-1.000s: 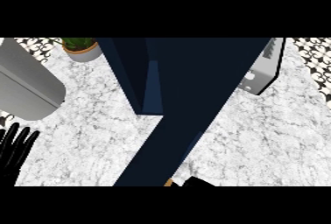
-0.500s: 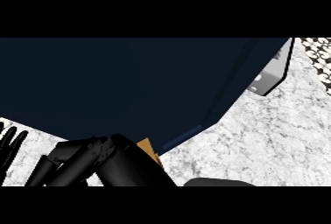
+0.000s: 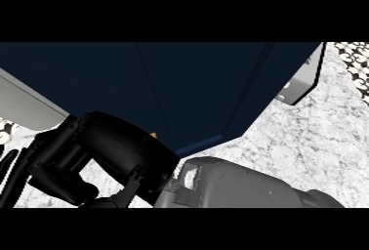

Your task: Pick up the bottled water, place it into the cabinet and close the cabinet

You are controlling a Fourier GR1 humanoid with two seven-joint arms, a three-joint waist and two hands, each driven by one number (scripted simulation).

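Navy cabinet: dark blue panels are filling most of the head view, running from the top edge down to a corner low in the middle; this is the landmark for every line below.
Cabinet door: a seam is running down the blue face, but whether the door is standing open or shut is not readable from this angle.
Marble counter: white, grey-veined stone is showing to the right of the cabinet and in a small patch below its left side.
Right hand: a large black hand is sitting just below the cabinet's lower edge, left of its corner, very close to the camera and cut off by the lower edge.
Right hand's state: its fingers are curling inward round a gap; what, if anything, lies inside that curl is hidden.
Right forearm: a grey casing is coming in below the cabinet's corner, joining the black hand.
Left hand: thin black fingers are showing at the left edge, below and left of the cabinet, straight and relaxed, resting.
Bottled water: not to be made out anywhere; its place and looks cannot be told.
Orange speck: a small orange bit is peeking out between the hand and the cabinet's lower edge; too small to identify.
Grey object: a pale grey shape is touching the cabinet's right side, partly hidden behind it.
Grey slab: another pale surface is showing at the cabinet's left, cut off by the edge.
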